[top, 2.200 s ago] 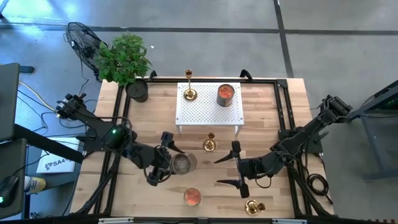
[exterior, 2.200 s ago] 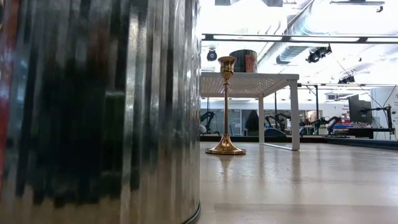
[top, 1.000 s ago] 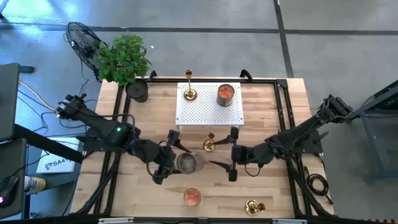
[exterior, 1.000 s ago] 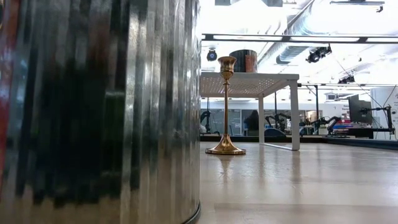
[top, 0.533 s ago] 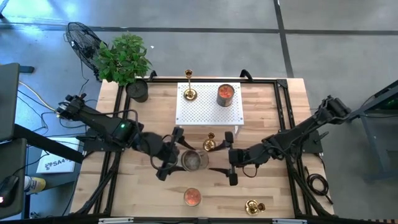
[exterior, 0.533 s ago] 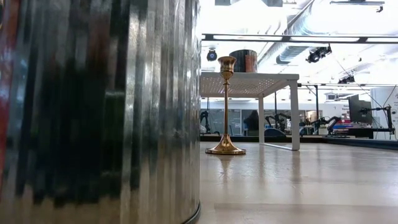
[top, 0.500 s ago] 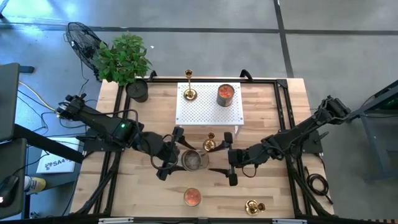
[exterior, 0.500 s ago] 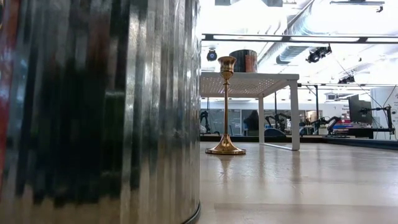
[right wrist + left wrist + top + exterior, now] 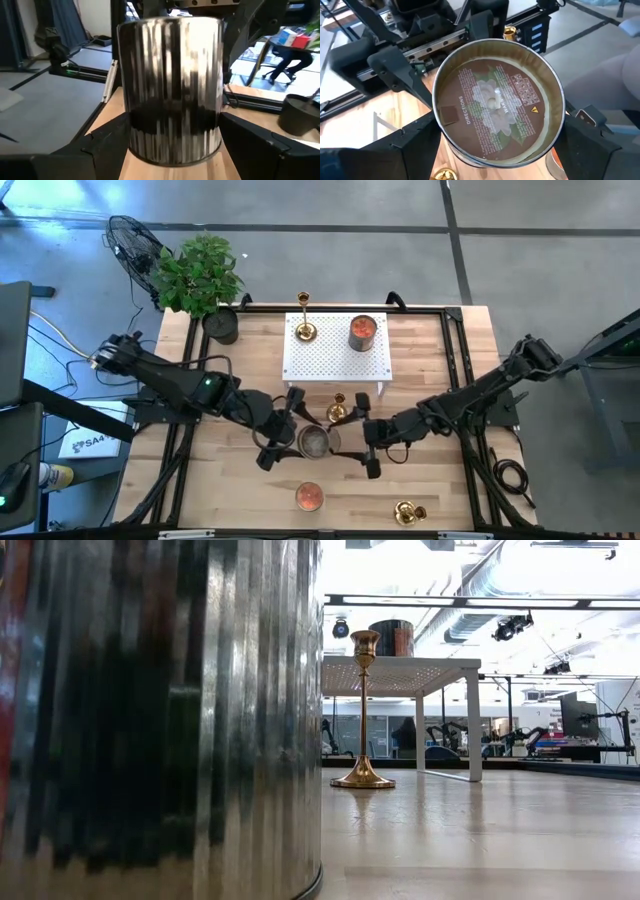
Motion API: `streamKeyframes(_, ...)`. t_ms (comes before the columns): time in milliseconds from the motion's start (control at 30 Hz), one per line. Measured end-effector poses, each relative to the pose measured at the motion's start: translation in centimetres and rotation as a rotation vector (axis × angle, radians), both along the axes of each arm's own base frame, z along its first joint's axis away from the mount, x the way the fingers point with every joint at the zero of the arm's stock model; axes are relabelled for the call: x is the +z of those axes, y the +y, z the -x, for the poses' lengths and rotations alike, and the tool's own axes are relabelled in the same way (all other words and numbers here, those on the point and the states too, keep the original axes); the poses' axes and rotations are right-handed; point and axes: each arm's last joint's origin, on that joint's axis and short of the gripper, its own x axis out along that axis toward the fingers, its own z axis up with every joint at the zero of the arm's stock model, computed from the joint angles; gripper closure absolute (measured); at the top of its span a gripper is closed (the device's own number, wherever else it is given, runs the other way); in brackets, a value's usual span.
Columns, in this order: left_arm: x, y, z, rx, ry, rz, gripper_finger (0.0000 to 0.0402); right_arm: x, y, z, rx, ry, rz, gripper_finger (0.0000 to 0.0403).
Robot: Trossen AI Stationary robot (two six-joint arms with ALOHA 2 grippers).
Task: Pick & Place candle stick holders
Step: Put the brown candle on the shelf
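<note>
A ribbed silver tin [image 9: 315, 442] is between the fingers of my left gripper [image 9: 297, 439] at mid table; its labelled round face [image 9: 495, 100] points at the left wrist camera. My right gripper [image 9: 350, 437] is open just right of the tin, a finger [image 9: 107, 137] on either side of it; I see no touch. One gold candle stick holder [image 9: 337, 412] stands on its round base just beyond the tin and shows in the low view [image 9: 362, 710]. A taller one [image 9: 304, 328] stands on the white shelf [image 9: 335, 365]. A third [image 9: 407, 512] stands near the front right. My left gripper pinches the tin's round side wall [image 9: 439, 131] between its two fingers, one on each opposite side. The fingers come from the table's left, slanting down. The tin stays upright [image 9: 170, 75]; its lower end is off the table.
A tin with red filling [image 9: 362, 330] stands on the shelf and another [image 9: 309, 497] near the front edge, filling the left of the low view [image 9: 160, 720]. A potted plant [image 9: 200, 280] stands at the far left corner. Black rails [image 9: 455, 370] run along the table's sides.
My left gripper has gone toward the table's right edge with the silver tin, which stays upright and is now held well above the table. My right gripper has gone toward the table's left edge, up to the tin, still open.
</note>
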Motion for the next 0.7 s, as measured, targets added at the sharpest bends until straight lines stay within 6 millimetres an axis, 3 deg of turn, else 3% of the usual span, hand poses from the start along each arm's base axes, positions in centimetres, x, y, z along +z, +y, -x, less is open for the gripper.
streamKeyframes(700, 0.02, 0.85, -0.95, -0.056, -0.026, 0.027, 0.0082, 0.05, 0.04, 0.01, 0.008, -0.013, 0.053, 0.0109)
